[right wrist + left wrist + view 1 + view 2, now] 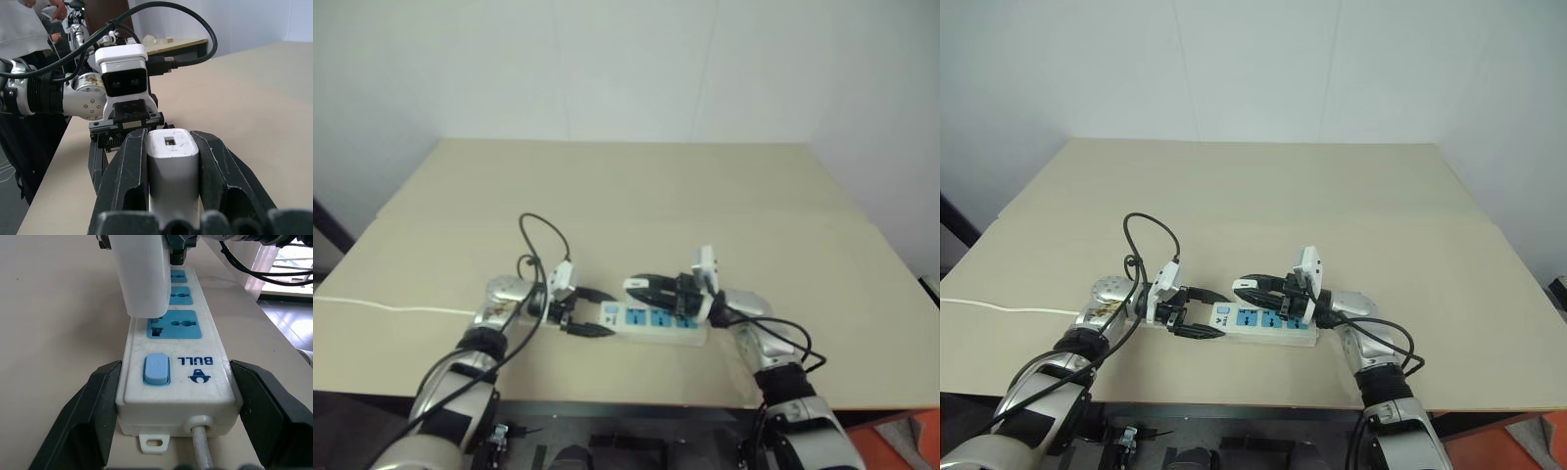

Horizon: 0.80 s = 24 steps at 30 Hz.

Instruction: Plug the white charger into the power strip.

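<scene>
One power strip (176,377) lies on one bench (636,196). It shows three blue socket faces (174,324) and one blue switch (156,368). One white charger (173,169). Two robot hands: left hand (590,312), right hand (641,285).

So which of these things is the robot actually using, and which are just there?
In use:
white charger, pinched in the right gripper, prongs at a socket
power strip, braced by the left gripper

Just there:
table
person in the background
</scene>
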### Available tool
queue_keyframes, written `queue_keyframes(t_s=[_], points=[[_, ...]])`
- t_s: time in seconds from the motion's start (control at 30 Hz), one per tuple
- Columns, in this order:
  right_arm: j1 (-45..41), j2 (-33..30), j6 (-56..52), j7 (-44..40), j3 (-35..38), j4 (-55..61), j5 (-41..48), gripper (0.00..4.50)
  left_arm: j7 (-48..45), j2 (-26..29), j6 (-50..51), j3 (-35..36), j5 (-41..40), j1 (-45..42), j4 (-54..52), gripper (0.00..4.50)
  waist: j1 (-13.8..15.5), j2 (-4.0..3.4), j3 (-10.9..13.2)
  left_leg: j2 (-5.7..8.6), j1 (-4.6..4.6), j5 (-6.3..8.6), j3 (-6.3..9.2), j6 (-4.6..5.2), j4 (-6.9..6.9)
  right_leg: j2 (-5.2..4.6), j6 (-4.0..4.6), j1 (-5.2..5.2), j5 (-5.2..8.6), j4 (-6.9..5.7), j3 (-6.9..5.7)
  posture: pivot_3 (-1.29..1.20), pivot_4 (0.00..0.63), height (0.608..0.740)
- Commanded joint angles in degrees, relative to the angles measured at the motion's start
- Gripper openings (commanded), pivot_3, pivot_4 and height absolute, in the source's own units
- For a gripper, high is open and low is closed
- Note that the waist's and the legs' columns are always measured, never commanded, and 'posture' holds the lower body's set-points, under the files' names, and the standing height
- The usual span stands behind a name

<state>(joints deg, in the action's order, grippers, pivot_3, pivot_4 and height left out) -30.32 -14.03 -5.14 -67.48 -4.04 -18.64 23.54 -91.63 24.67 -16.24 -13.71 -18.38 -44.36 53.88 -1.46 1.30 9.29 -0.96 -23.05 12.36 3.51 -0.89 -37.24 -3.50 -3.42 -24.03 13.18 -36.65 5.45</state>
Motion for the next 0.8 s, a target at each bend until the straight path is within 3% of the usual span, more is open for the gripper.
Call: queue_keyframes(t_s=[0.03,0.8], points=[[-0.62,0.45,0.33,-0.3,-0.35,0.34,-0.01,1.11,-0.87,-0.36,0.13,-0.91,0.96,0.47,-0.77,3.21,0.0,0.0,0.0,0.0,0.0,0.0,0.0,0.0,0.0,0.0,0.0,0.0,0.0,0.0,0.0,0.0,0.15,0.74],[-0.06,-0.5,2.92,0.04,-0.36,-5.06,-2.6,1.11,-0.87,-0.73,-0.25,0.05,1.31,0.7,-0.76,3.21,0.03,0.0,0.0,0.01,0.07,0.0,0.0,0.0,0.0,0.0,0.0,0.08,0.0,0.0,0.0,0.0,0.15,0.74]])
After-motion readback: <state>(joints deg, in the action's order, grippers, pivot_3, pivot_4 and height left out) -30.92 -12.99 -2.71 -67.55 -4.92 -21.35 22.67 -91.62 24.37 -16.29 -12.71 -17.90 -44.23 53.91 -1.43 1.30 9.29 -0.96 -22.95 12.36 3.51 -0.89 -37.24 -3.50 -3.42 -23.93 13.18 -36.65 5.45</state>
